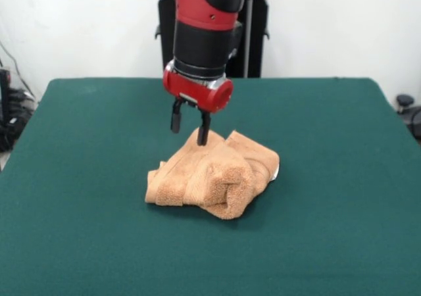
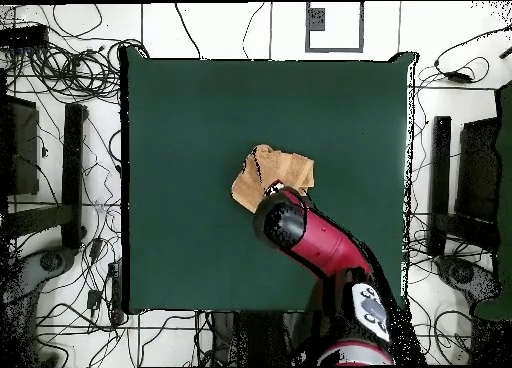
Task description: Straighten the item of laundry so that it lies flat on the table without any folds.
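While the towel [image 1: 214, 174] is still a bunched heap of rolls and folds, the task looks barely begun: in the front view it sits just below the middle of the table [image 1: 79, 177], and from above it lies near the centre of the green top, a little toward the twelve o'clock side of the arm [image 2: 315, 239]. The heap has a thick rolled lobe at about five o'clock in the front view, a flatter folded flap running off toward eight o'clock, and a small white tag [image 1: 277, 172] peeping out at the three o'clock edge. The gripper [image 1: 190, 125] comes down from twelve o'clock over the far edge of the heap, its two dark fingers [image 1: 175, 119] spread apart with a clear gap between them; one tip hovers above the towel's raised far corner, the other stands off the cloth to the nine o'clock side, and nothing is pinched. I judge this to be the reach for a first grasp. The next move would call for lowering so that both fingers straddle that upper edge, pinching a single layer rather than the whole roll, then lifting and drawing it outward so the folds open. Taking too thick a bite would likely just drag the bundle across the felt.
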Robot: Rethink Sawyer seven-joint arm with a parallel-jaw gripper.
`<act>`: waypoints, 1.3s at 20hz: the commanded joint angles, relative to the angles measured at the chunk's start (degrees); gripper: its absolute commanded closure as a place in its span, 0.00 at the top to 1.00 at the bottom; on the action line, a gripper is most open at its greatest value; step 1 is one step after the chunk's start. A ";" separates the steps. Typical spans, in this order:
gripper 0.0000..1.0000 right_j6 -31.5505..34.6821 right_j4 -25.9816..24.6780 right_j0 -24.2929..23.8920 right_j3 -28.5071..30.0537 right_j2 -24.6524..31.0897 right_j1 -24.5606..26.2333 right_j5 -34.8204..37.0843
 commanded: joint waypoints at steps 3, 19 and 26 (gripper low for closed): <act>1.00 12.81 -3.61 -5.92 7.20 17.62 3.10 -10.52; 1.00 13.00 -8.81 -13.14 8.88 26.44 4.38 -15.91; 1.00 12.66 -8.32 -13.24 9.67 26.09 3.21 -13.56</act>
